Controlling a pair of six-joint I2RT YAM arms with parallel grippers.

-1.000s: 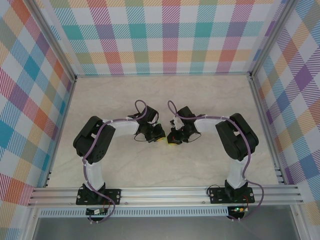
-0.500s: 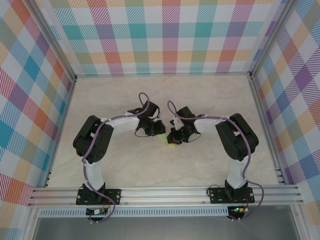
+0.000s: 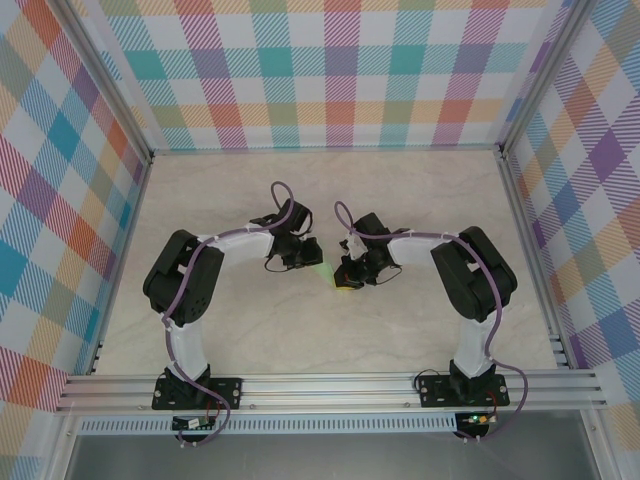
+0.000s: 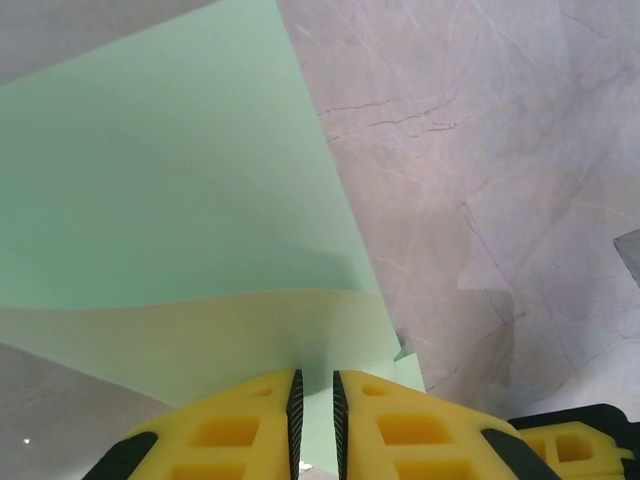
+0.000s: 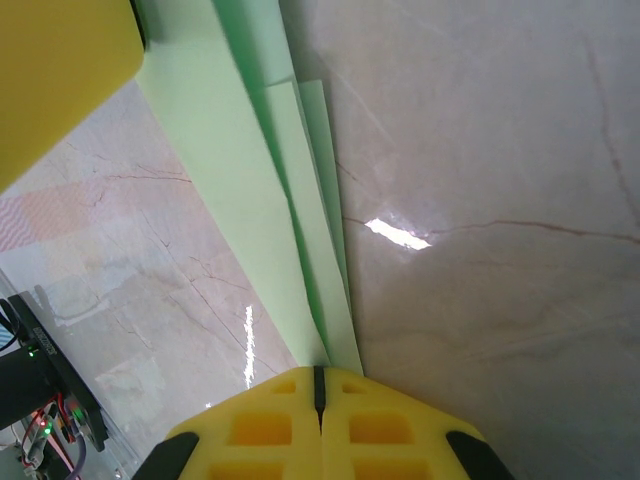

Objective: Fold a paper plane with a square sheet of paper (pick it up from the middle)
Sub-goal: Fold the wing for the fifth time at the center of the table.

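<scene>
The pale green sheet of paper (image 4: 170, 180) is folded into long overlapping layers (image 5: 240, 180) and hangs just above the marble table between my two grippers (image 3: 320, 272). My right gripper (image 5: 320, 372) is shut on the narrow end of the folded layers. My left gripper (image 4: 314, 385) stands with a thin gap between its jaws, and a raised fold of the paper runs into that gap without being pinched. In the right wrist view the left gripper's yellow finger (image 5: 60, 70) shows at the top left, at the paper's other end. Both grippers meet at the table's middle (image 3: 308, 262) (image 3: 346, 278).
The marble tabletop (image 3: 420, 190) lies open all round the arms. Plaid walls with metal frame posts (image 3: 505, 160) close it in at the back and sides. An aluminium rail (image 3: 330, 385) carries both arm bases at the near edge.
My left gripper has shifted a little toward the back of the table and turned, and its jaws have parted slightly. The right gripper has stayed shut and still.
</scene>
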